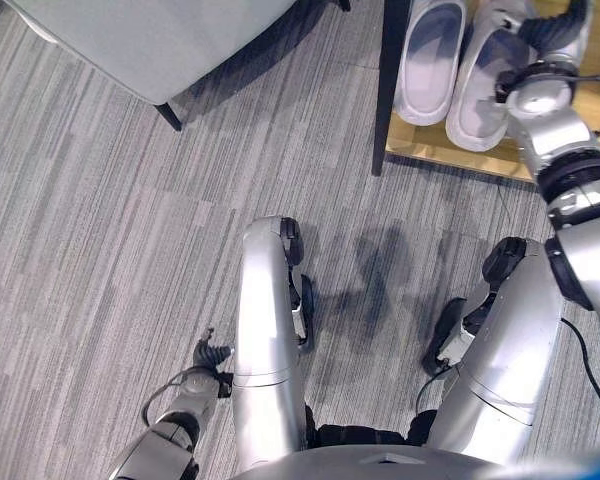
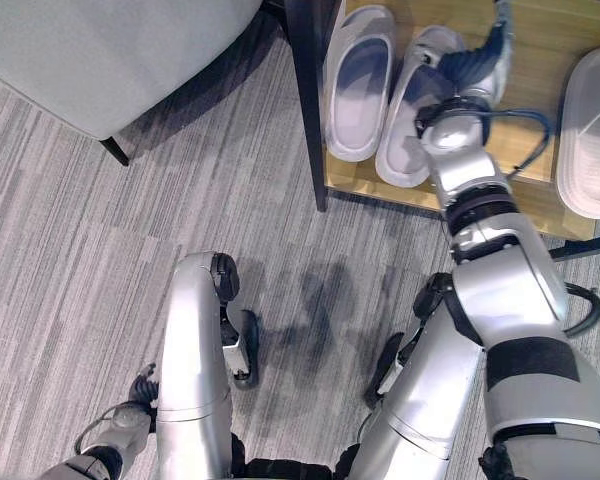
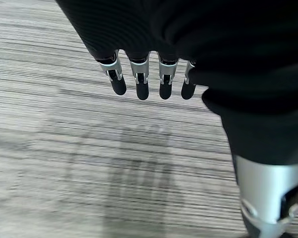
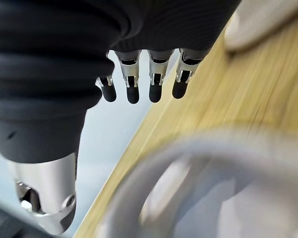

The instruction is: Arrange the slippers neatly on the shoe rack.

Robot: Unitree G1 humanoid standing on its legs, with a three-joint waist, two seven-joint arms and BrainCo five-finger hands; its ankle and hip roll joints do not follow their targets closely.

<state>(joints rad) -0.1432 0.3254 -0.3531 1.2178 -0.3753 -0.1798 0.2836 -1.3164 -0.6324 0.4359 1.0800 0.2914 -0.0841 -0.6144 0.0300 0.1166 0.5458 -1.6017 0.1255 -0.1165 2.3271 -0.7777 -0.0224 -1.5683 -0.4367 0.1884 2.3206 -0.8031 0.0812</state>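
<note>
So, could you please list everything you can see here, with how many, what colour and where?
slippers: three, pale grey; two side by side at the left end of the shelf, a third apart at its right end.
shoe rack: one, light wooden shelf with a dark post at its left end; ahead of the robot on its right.
seat: one, grey with dark legs; on the floor ahead on the left.
floor: grey striped carpet.
right hand: silver fingers, dark cover; open, over the shelf beside the right slipper of the pair.
left hand: same make; open, hanging low above the carpet at the robot's left side.
</note>
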